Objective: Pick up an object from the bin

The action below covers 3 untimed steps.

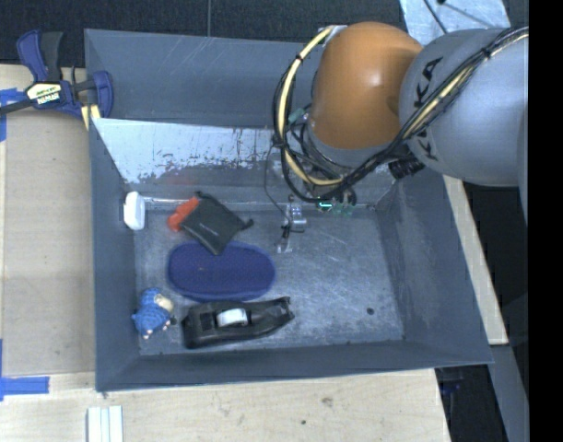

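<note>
Gripper low in the bin, just up-view and right of the blue oval pad's right end. Opening: cannot tell. Nothing seen held.

Nearest item: black wedge-shaped piece, at the pad's upper edge, just left of the gripper, a small gap between them.

Count, 1 each:
- orange piece, up-left of pad, against the wedge
- white-capped clear tube, further left of pad
- blue figure, below-left of pad
- black tape dispenser, just below pad

Writing: "KUKA" on arm, partly crossed by cables.
</note>
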Available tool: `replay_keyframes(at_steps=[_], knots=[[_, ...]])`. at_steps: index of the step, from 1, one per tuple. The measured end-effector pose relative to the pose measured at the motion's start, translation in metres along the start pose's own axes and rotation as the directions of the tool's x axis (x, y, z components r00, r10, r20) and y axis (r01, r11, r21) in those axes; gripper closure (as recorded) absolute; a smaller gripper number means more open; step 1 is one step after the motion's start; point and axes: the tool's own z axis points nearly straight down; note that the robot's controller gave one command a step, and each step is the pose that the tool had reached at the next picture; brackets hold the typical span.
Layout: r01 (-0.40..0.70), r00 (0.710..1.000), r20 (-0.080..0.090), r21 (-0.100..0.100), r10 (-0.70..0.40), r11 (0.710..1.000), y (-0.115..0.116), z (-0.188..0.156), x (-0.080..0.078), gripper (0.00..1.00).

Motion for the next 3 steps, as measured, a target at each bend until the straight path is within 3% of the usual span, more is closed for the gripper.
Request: replay_keyframes(at_steps=[1,2,3], knots=[[-0.100,0.995,-0.002,0.001,0.100,0.995,0.059,0.111,0.008,0.00],[-0.104,0.994,0.020,-0.005,0.104,0.995,0.057,0.104,0.002,1.00],[-0.080,0.997,0.017,-0.004,0.080,0.997,0.054,-0.122,-0.005,1.00]])
